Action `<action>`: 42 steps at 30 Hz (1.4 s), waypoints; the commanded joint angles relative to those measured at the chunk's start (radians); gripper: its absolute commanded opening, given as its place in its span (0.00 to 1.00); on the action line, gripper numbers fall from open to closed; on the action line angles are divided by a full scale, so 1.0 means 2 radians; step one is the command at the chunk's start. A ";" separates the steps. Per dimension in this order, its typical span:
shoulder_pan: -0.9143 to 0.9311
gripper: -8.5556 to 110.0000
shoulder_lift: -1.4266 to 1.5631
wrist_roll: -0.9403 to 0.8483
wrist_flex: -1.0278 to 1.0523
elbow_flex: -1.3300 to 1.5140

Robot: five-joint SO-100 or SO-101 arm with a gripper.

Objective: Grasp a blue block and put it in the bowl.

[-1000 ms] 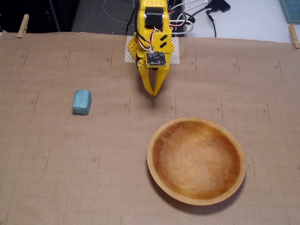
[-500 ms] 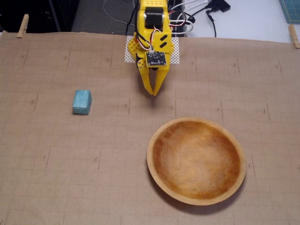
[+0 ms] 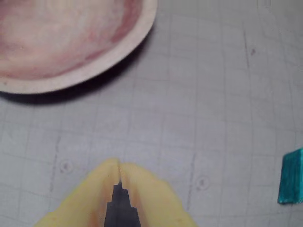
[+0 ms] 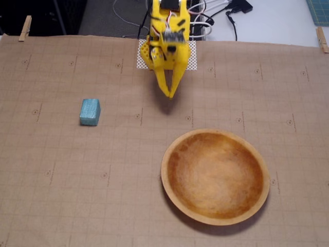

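The blue block [image 4: 90, 111] lies flat on the paper-covered table at the left in the fixed view, well apart from everything. In the wrist view only part of it [image 3: 291, 177] shows at the right edge. The bowl [image 4: 215, 219] stands empty at the lower right in the fixed view; its rim [image 3: 106, 59] fills the top left of the wrist view. My yellow gripper [image 4: 170, 94] hangs above the table near its base, between block and bowl, with its fingers together and nothing in them. In the wrist view the gripper [image 3: 119, 164] enters from the bottom, its tips touching.
Gridded brown paper [image 4: 61, 195] covers the table, held by wooden clothespins [image 4: 24, 28] at the far corners. Cables [image 4: 216, 15] and the arm's base [image 4: 167, 51] on a white mesh pad sit at the far edge. A green mat corner [image 4: 320, 10] shows at top right.
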 commanded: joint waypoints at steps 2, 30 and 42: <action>0.002 0.05 0.000 0.005 -0.005 -0.073; 0.107 0.05 -0.198 0.038 -0.203 -0.152; 0.179 0.19 -0.376 -0.007 -0.371 -0.153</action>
